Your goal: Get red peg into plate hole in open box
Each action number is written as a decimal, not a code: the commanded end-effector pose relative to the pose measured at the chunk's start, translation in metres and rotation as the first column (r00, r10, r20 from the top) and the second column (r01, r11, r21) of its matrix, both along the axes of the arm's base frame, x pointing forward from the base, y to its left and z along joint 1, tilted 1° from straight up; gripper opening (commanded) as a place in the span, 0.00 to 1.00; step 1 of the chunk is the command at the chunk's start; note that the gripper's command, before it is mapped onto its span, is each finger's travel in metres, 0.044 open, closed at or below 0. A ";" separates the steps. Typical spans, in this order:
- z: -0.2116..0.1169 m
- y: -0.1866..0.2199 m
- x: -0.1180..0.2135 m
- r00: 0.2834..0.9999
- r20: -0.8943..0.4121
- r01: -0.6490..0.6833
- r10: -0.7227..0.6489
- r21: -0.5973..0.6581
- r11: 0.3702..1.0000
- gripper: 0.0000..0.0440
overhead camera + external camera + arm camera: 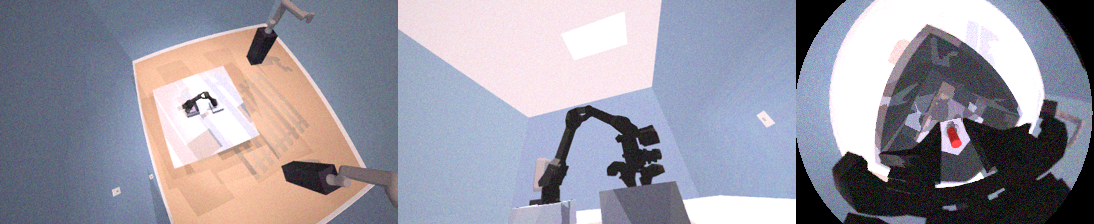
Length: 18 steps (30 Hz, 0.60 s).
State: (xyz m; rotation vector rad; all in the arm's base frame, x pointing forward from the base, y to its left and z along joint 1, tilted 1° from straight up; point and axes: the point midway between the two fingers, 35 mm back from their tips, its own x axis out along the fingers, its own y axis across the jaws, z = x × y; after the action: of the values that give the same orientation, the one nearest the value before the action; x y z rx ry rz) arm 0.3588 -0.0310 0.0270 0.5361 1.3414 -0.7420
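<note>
Well, the white surface (237, 132) (744, 211) (856, 100) carries everything, with the black six-joint WidowX arm (198, 97) (566, 141) arching over to the open-topped grey box (193, 115) (642, 204) (966, 62). Its tool (638, 184) (951, 122) points down at the box, fingers partly apart and gripping nothing. Between them the wrist view shows the red peg (953, 137) inside, one end at the pale bottom plate's hole; I cannot tell how deep it sits.

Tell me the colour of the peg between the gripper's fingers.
Red; the peg shows best in the wrist view.
</note>
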 end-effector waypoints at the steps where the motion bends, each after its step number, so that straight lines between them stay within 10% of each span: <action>1: 0.005 -0.001 0.010 1.000 0.009 -0.007 0.007 0.022 1.000 0.52; 9: 0.016 0.000 0.038 1.000 0.018 -0.009 0.008 0.091 0.996 0.98; 18: 0.037 0.012 0.078 0.993 0.113 -0.053 0.033 0.174 0.983 1.00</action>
State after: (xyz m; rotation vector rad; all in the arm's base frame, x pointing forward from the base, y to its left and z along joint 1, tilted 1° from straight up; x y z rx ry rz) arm 0.3885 -0.0361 0.0466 0.6135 1.4647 -0.6791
